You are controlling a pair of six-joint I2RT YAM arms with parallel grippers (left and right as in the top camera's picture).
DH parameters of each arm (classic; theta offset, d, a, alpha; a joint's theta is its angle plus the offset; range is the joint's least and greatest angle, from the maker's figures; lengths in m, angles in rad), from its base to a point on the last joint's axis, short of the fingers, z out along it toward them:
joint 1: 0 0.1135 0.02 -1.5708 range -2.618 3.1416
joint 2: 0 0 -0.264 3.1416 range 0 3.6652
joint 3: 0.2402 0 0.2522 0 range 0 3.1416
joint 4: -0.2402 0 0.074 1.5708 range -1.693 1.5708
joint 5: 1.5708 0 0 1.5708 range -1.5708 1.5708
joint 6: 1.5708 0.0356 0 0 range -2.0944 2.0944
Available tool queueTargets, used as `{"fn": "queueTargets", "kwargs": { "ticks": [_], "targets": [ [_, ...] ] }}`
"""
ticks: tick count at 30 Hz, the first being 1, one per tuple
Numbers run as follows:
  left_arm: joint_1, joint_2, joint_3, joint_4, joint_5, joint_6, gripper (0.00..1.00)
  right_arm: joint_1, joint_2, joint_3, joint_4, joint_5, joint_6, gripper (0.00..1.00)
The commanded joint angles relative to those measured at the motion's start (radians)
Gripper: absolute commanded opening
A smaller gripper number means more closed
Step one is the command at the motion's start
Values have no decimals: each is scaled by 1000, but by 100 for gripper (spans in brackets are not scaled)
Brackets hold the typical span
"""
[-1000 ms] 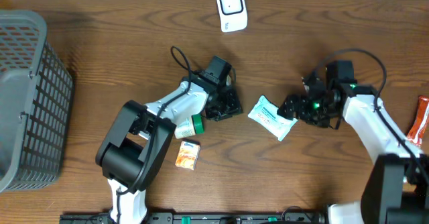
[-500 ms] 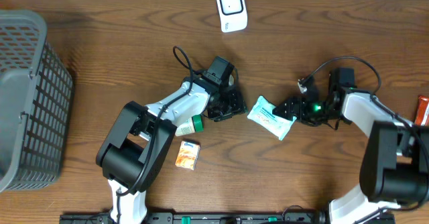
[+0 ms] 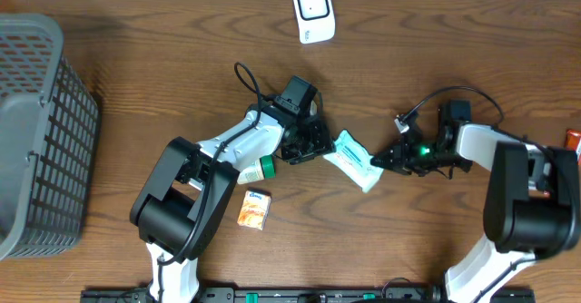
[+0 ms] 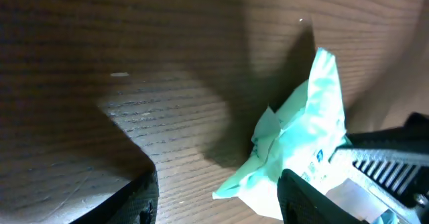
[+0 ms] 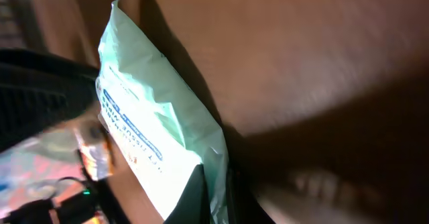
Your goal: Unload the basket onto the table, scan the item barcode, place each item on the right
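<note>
Tightly, right pincer nips crinkly mint plastic pkt.

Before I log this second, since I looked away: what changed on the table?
The right pincer swung in low and shut on the right end of the pack. It nudged the pack left, close to the left pincer, which is open. The scanner, basket, box and bottle stayed put.
</note>
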Motion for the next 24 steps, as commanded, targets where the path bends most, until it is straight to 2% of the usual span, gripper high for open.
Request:
{"fn": "queueTargets", "kwargs": {
  "ticks": [1, 3, 9, 14, 18, 24],
  "targets": [
    [14, 35, -25, -10, -76, 63, 64, 1, -158, -18, -39, 159, -13, 2],
    [27, 29, -15, -19, -75, 89, 76, 2, -295, -18, -84, 275, 11, 2],
    [40, -76, 27, -25, -108, 145, 82, 64, -705, -18, -186, 657, 113, 2],
    [44, -255, 34, -26, -266, 161, 84, 204, -915, -18, -243, 1085, 274, 2],
    [62, -412, 34, -26, -358, 187, 84, 359, -922, -27, -275, 1294, 348, 2],
    [146, -637, 34, -45, -362, 190, 84, 590, -715, -35, -312, 1532, 468, 1]
  ]
}}
